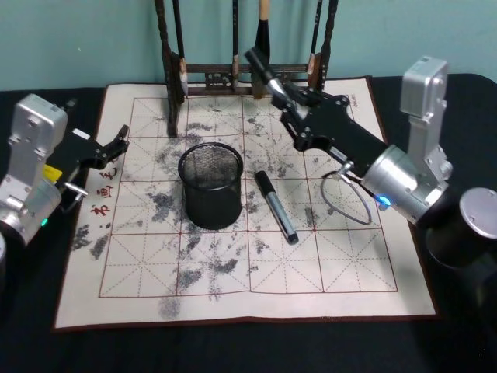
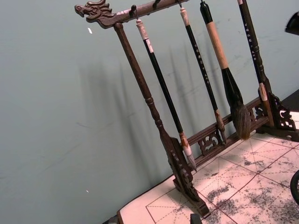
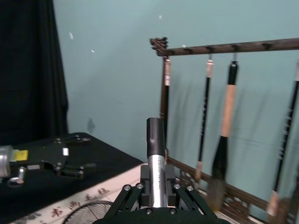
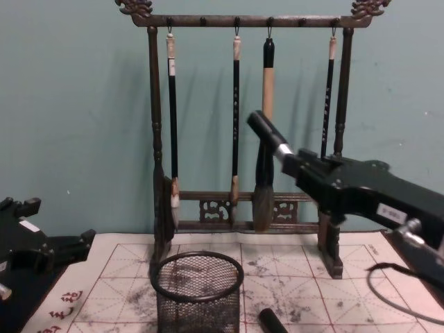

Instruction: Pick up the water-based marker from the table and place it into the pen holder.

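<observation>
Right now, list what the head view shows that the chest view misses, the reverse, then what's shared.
Head view: the whole length of the lying marker on the calligraphy mat, right of the pen holder. Chest view: the brush rack's top bar with its hooks. Both: the right pincer holding a second marker tilted upward, the left pincer parked at the mat's left edge, the hanging brushes.

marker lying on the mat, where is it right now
In the head view the marker lies flat on the mat, just right of the pen holder and not touching it, with the right gripper holding a second marker up behind it.
</observation>
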